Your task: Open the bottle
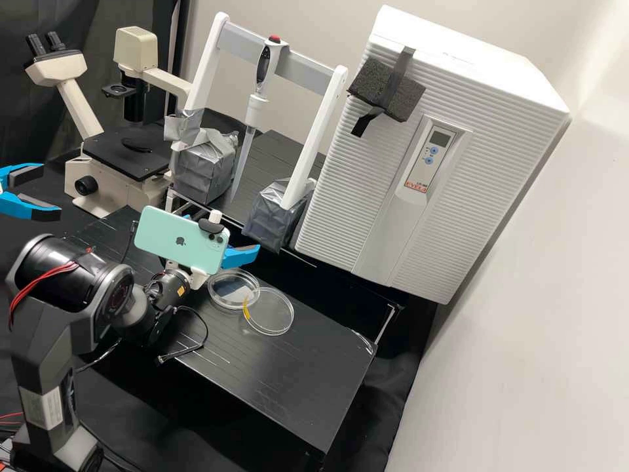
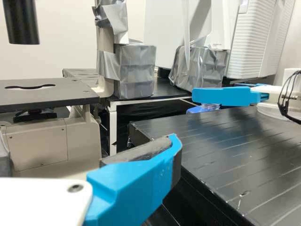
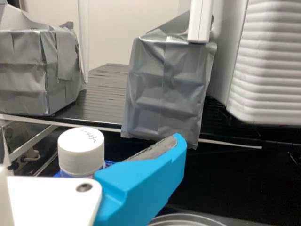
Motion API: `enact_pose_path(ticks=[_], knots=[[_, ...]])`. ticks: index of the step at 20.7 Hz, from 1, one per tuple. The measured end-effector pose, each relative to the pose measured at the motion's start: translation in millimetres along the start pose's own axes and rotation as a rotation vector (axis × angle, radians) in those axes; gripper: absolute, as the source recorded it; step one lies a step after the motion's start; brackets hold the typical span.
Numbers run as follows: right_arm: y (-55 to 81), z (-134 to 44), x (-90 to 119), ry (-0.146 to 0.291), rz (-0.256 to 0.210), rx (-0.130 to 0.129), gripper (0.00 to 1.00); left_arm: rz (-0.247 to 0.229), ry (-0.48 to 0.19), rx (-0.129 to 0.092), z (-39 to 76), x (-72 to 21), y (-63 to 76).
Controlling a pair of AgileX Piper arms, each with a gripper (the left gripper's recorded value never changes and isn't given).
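a big white ribbed cabinet (image 1: 498, 170) stands at one end of the black counter (image 1: 295, 373); everything else is placed from it. a black foam block (image 1: 386, 88) is strapped to the cabinet's upper front corner. a cream microscope (image 1: 111, 174) sits well apart from the cabinet, at the counter's other end.

between the microscope and the cabinet stands a white pipette stand (image 1: 308, 69) with one pipette (image 1: 252, 111) hanging from its crossbar. the stand's feet are wrapped in grey tape, and one taped foot (image 1: 272, 213) sits just beside the cabinet's lower corner.

the dark grey right arm (image 1: 62, 308) stands at the counter's near edge, well apart from the cabinet and bent toward it. it carries a mint-green phone (image 1: 180, 239) at its wrist. near the cabinet, out in front of it, two clear petri dishes (image 1: 270, 313) lie flat on the counter, touching each other.

the right gripper (image 1: 237, 254) is low over the counter between the dishes and the taped foot by the cabinet. its jaws are wide open. the left gripper (image 1: 46, 190) hangs beyond the microscope, far from the cabinet, with its jaws wide open.

the bottle (image 3: 81, 149) is small, with its white cap on. it stands upright right beside the right gripper, in front of the taped foot next to the cabinet.
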State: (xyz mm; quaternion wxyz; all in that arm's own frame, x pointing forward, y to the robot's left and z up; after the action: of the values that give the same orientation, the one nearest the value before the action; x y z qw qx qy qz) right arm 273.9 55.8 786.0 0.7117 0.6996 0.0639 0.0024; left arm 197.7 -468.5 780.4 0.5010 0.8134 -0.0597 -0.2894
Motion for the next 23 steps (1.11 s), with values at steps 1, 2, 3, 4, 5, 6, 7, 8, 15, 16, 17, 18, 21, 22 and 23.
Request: enact_pose_path(ticks=[1,2,3,4,5,6,7,8,15,16,17,18,21,22,23], knots=[[0.1,0.7,1.1,-0.002,0.001,0.000,0.00,0.000,0.000,0.000,0.0,0.0,0.0],[1.0,0.5,2.0,-0.001,0.005,0.000,0.00,0.000,0.000,0.000,0.0,0.0,0.0],[2.1,1.3,2.7,-0.004,0.009,0.000,0.00,-0.001,-0.002,0.000,0.4,0.2,-0.1],[2.8,1.2,3.1,-0.003,0.013,0.000,0.00,-0.001,-0.002,0.000,0.4,0.2,-0.1],[3.0,1.4,3.1,-0.004,0.013,0.000,0.00,-0.001,-0.002,0.000,0.4,0.2,-0.1],[3.0,1.4,3.1,-0.004,0.013,0.000,0.00,-0.001,-0.002,0.000,0.4,0.2,-0.1],[2.9,1.3,3.1,-0.002,0.012,-0.001,0.00,-0.001,-0.002,0.000,0.4,0.2,-0.1],[2.9,1.3,3.1,-0.002,0.012,-0.001,0.00,-0.001,-0.002,0.000,0.4,0.2,-0.1],[3.1,1.0,4.1,-0.001,0.013,-0.001,0.00,-0.001,-0.002,-0.001,0.4,0.0,-0.4],[3.4,0.7,5.2,0.001,0.015,-0.001,0.00,-0.001,-0.002,-0.001,0.4,0.0,-0.4],[3.6,0.5,6.0,0.002,0.016,-0.001,0.00,-0.001,-0.002,-0.001,0.4,0.0,-0.4],[4.0,0.0,6.9,0.004,0.018,-0.001,0.00,-0.001,-0.002,-0.001,0.4,0.0,-0.4],[3.1,0.8,7.9,0.001,0.015,-0.001,0.00,-0.001,-0.002,0.000,0.5,-0.1,-0.2],[2.6,1.3,8.1,-0.001,0.013,-0.001,0.00,0.001,-0.003,0.004,0.8,-0.2,0.2],[2.6,1.3,8.1,-0.001,0.013,-0.001,0.00,0.002,-0.004,0.004,1.1,-0.2,0.4]])
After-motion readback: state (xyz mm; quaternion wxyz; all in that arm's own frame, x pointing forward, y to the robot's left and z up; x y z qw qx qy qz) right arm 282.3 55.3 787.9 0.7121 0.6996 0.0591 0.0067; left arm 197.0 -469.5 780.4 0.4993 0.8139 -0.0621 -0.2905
